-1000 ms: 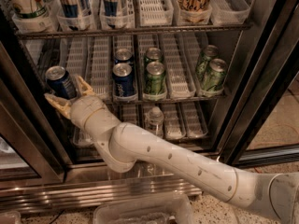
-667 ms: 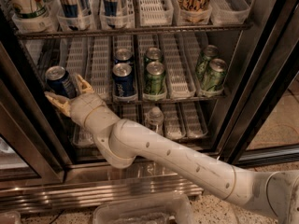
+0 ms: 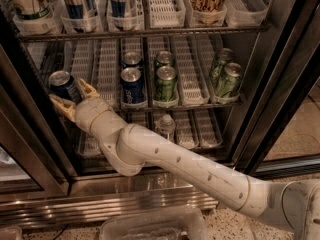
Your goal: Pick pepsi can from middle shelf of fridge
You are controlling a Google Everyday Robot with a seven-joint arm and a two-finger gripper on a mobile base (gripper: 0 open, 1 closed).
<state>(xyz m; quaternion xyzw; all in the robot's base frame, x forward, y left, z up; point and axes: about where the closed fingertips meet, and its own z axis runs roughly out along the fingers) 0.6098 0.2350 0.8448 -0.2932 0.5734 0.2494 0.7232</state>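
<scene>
A single camera stands in front of the open fridge point(image 3: 281, 79), high up and close, looking down at the middle shelf point(image 3: 192, 81). The arm point(image 3: 190, 166) enters from lower right. The gripper point(image 3: 74, 95) is at frame left, closing on the pepsi can point(image 3: 64, 85).

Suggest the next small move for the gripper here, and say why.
Probably to finish closing the fingers on the can. The gripper is at the left front of the middle shelf, its fingers on either side of the tilted pepsi can, which isn't held yet. The black door frame is close on the left, so a straight pull seems safest afterwards.
</scene>
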